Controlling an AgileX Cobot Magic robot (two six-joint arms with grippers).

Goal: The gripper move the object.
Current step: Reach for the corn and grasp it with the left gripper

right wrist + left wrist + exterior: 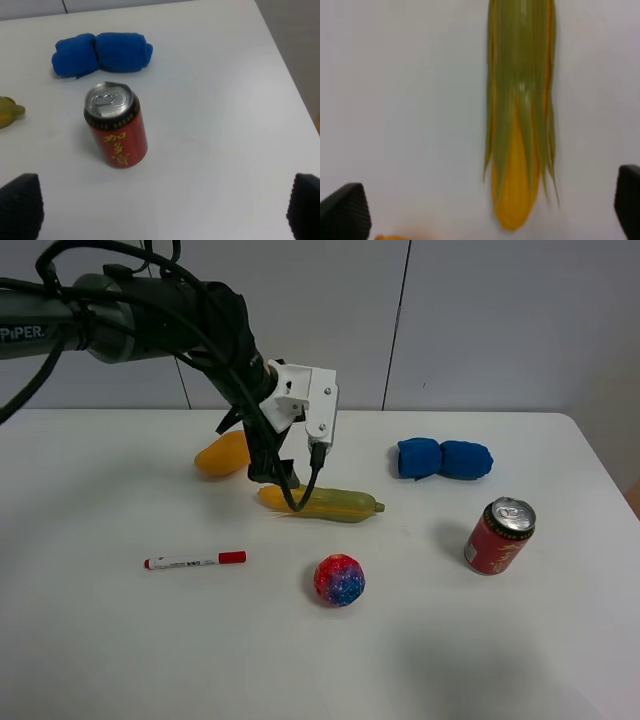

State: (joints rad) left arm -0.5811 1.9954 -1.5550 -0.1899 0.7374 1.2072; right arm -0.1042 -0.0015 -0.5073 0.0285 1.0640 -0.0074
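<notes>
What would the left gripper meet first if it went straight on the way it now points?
Most likely the toy corn cob: its yellow end lies between the left gripper's open jaws. Depth is unclear.
</notes>
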